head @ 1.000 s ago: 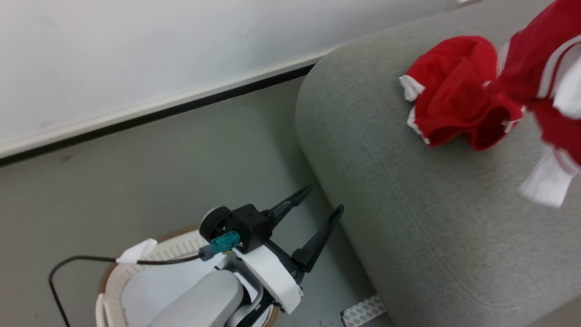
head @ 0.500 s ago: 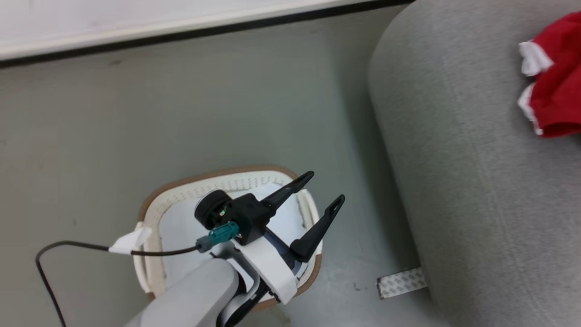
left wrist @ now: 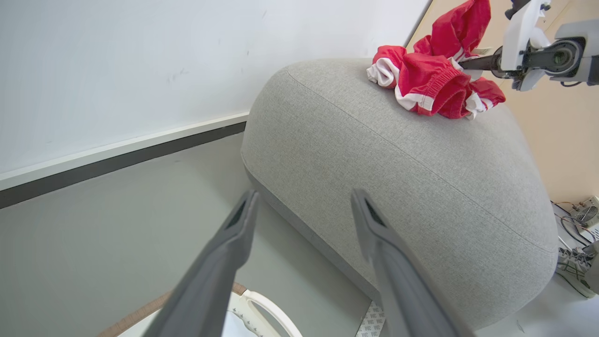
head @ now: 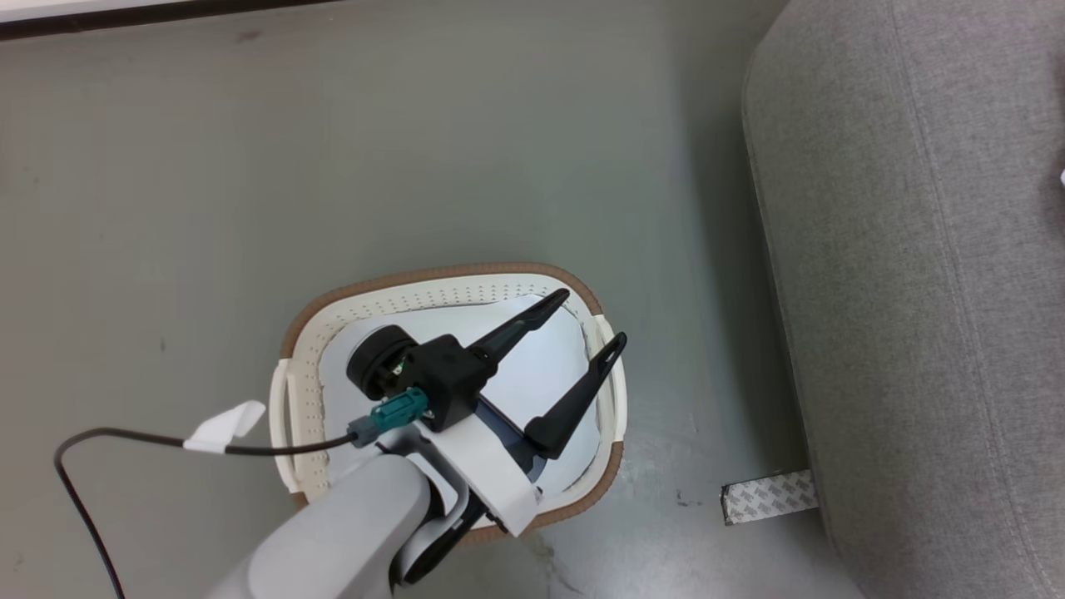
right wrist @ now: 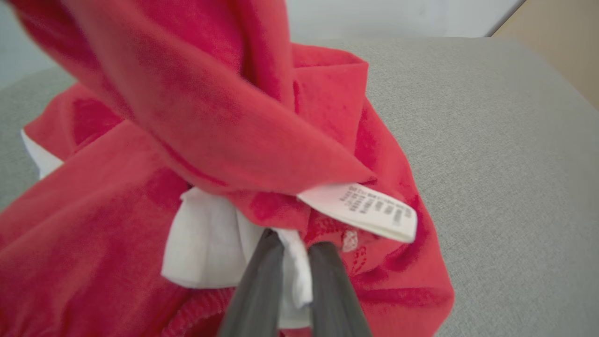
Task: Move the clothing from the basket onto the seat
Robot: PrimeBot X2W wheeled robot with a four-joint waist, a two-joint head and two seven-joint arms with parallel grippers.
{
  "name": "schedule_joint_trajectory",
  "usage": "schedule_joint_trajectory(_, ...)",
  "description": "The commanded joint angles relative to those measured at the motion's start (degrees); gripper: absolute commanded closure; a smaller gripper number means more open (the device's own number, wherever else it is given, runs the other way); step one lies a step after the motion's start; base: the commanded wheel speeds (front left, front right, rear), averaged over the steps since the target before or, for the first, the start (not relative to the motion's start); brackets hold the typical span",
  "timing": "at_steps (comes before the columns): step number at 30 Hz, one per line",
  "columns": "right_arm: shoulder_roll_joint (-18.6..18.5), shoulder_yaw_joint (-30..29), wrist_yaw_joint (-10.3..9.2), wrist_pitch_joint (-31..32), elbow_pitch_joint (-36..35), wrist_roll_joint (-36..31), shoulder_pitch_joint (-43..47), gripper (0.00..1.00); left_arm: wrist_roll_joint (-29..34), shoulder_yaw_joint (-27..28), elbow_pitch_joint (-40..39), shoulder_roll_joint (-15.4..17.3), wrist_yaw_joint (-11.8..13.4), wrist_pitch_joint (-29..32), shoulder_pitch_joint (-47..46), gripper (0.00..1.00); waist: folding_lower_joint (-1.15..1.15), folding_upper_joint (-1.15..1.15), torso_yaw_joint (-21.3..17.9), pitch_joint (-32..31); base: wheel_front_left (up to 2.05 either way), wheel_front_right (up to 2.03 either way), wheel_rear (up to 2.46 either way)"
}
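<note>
- The left gripper (head: pixel 592 316) hovered over the basket (head: pixel 433 274), fingers spread wide with nothing between them.
- The basket sat on the floor (head: pixel 416 150) near the seat (head: pixel 915 291), a white pad (head: pixel 541 366) lying in its bottom.
- The right gripper (right wrist: pixel 295 241) had its fingers pinched tight on the clothing (right wrist: pixel 187 117), white trim and a label (right wrist: pixel 369 210) bunched at the tips.
- From the left wrist, one red bundle lay on top of the seat, and more red hung lifted just above it.
- A strip of tape (head: pixel 765 497) lay at the seat's base.
</note>
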Motion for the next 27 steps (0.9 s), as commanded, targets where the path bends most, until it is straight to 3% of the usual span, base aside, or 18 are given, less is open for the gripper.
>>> schedule_joint_trajectory(1, -0.31, 0.84, -0.13, -0.15, 0.09, 0.67, -1.02, 0.76, -0.40, 0.23, 0.27, 0.45, 0.29, -0.38, -0.41, 0.00, -0.01, 0.00, -0.21, -0.22, 0.00, 0.00, 0.00)
schedule_joint_trajectory(3, -0.52, 2.01, -0.13, -0.37, -0.30, 0.93, -1.44, 0.00, -0.58, 0.37, 0.54, 0.50, 0.34, -0.56, -0.19, 0.00, -0.01, 0.00, -0.47, -0.74, 0.00, 0.00, 0.00)
schedule_joint_trajectory(9, -0.13, 4.84, -0.13, 2.74, -0.67, 3.56, -0.26, 0.00, -1.34, 0.83, 1.74, 0.03, 0.34, -1.08, 0.71, 0.00, -0.01, 0.00, -0.75, -4.04, 0.00, 0.00, 0.00)
schedule_joint_trajectory(15, -2.83, 9.93, -0.13, 7.51, -5.90, 7.49, 4.15, 0.00, -2.22, 2.06, 3.52, -0.73, 0.85, -1.61, 2.69, 0.00, -0.01, 0.00, 0.25, -10.38, 0.00, 0.00, 0.00)
schedule_joint_trajectory(23, -9.15, 15.61, -0.13, 6.20, -20.43, 12.00, 12.47, 0.00, -3.92, 5.69, 5.75, 0.89, 2.59, -2.11, 6.48, 0.00, -0.01, 0.00, 2.84, -19.73, 0.00, 0.00, 0.00)
schedule_joint_trajectory(27, -9.70, 16.22, -0.13, 3.95, -27.70, 14.19, 15.65, 0.00, -6.84, 10.19, 5.14, 2.05, 3.29, -2.05, 9.34, 0.00, -0.01, 0.00, 4.09, -23.90, 0.00, 0.00, 0.00)
